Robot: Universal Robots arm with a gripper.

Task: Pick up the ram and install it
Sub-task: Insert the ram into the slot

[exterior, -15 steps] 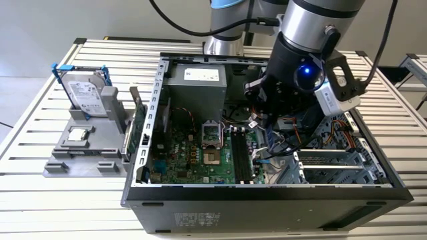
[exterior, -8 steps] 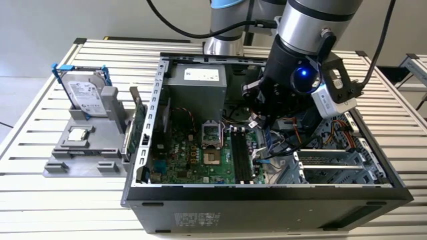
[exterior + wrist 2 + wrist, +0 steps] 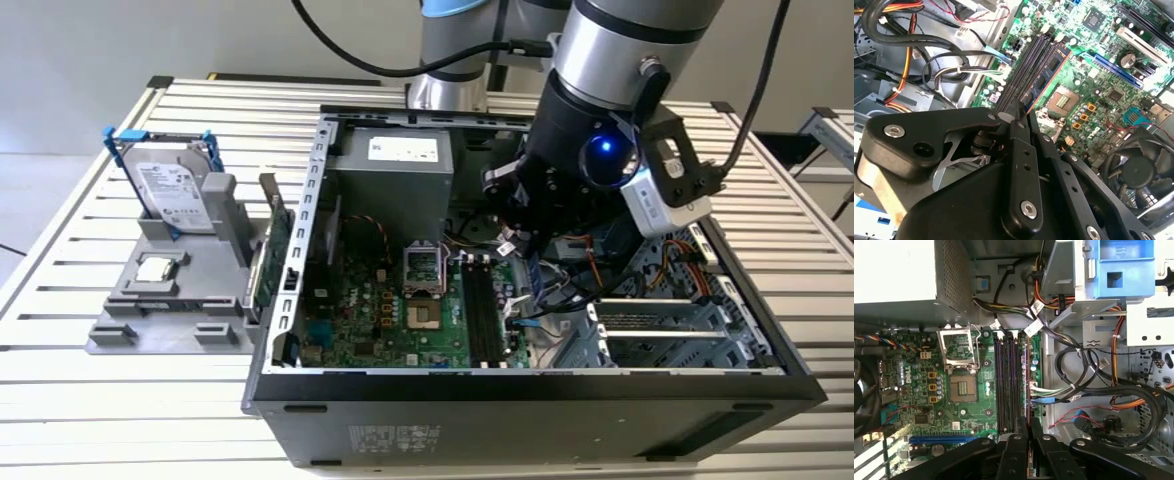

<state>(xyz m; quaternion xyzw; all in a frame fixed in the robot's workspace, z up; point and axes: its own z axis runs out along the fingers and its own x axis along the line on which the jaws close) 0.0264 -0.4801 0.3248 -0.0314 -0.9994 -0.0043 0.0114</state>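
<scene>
Gripper (image 3: 1028, 429) is nearly closed, fingers (image 3: 1017, 445) pinched on one end of the ram (image 3: 1027, 385). The ram is held on edge and runs lengthwise along the memory slots (image 3: 1006, 385), above the board and off to the side of the slots away from the CPU socket (image 3: 961, 389). In the second wrist view the ram (image 3: 1050, 70) sticks out from the gripper (image 3: 1020, 107) alongside the slots, gold edge toward the board. Cable bundle (image 3: 1094, 390) lies beside the slots, on the side away from the socket. In the exterior view the arm (image 3: 607, 60) reaches down into the open computer case (image 3: 534, 405), to the right of the slots.
</scene>
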